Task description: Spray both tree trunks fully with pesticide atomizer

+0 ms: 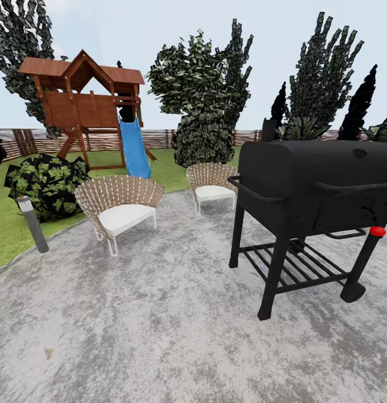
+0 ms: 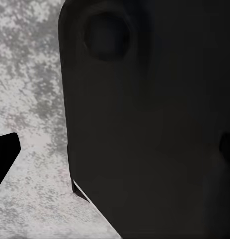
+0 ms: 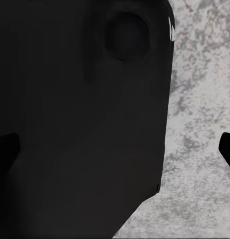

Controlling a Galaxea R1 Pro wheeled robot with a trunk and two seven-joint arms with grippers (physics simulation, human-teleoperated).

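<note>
The head view looks over a grey patio [image 1: 159,336] with a black grill [image 1: 313,190] and two wicker chairs [image 1: 123,204] — lawn [image 1: 8,229], playset [image 1: 87,95] and fence [image 1: 159,138] lie beyond. A dark robot panel [image 2: 154,129] blocks each wrist view — whether either gripper is wide or narrow cannot be told.

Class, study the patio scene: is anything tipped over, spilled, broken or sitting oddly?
Nothing stands out. The black grill stands upright on the grey patio, both wicker chairs sit level, the bollard lamp is only slightly tilted, and the playset stands on the lawn.
</note>
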